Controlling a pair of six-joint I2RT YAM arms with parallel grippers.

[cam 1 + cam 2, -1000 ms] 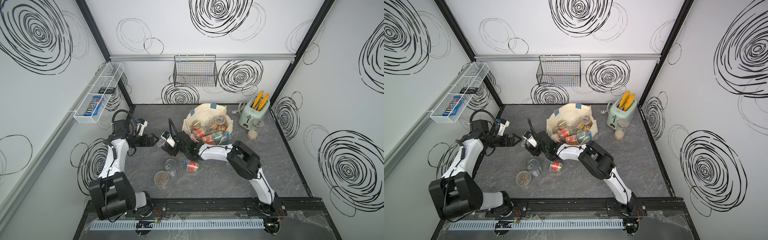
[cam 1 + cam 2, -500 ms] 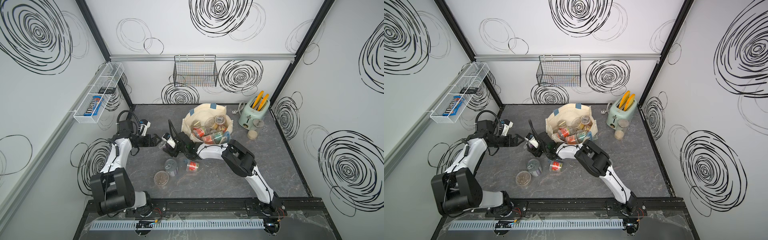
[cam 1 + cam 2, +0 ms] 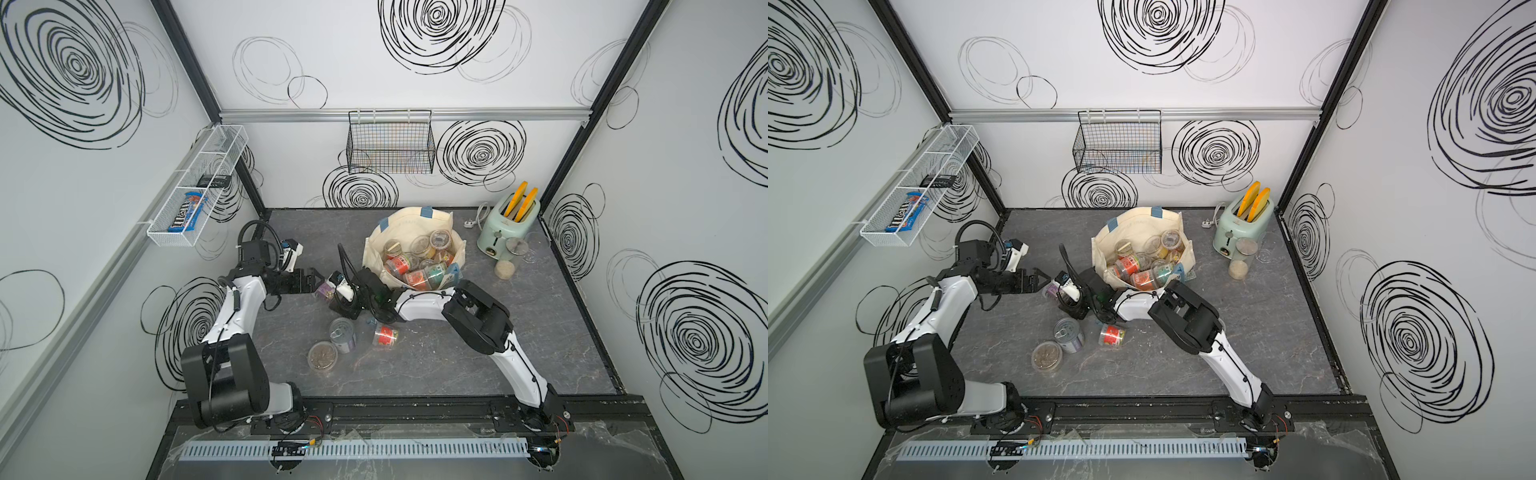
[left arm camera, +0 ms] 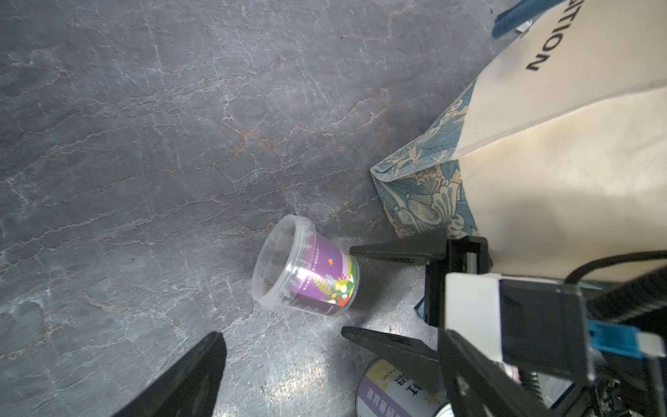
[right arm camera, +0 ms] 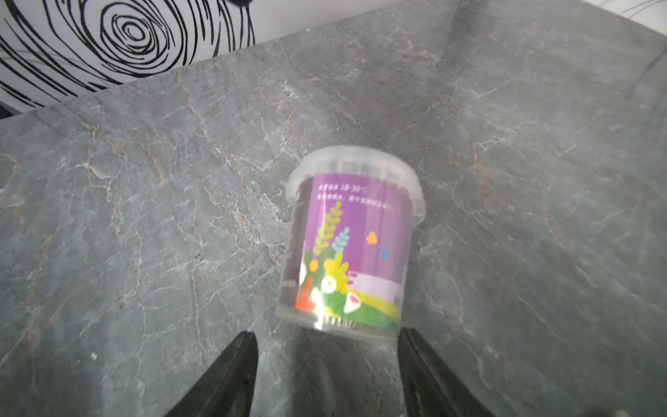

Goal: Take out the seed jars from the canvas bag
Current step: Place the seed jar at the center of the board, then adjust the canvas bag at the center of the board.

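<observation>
Bench [image 3: 540, 332]: grey stone-look top that carries everything listed.
Canvas bag [image 3: 409, 218]: cream, standing near the back with its mouth open, seed jars [image 3: 399, 264] heaped inside.
Right gripper [image 5: 326, 337]: low over the bench beside the bag's patterned corner, jaws apart, clamped on nothing.
Left gripper [image 3: 316, 276]: opposite the right gripper, jaws spread wide, empty.
Purple-label seed jar [image 5: 348, 245]: outside the bag, on its side on the bench, base at the right gripper's fingertips, lid towards the left gripper. Whether they touch it cannot be told.
</observation>
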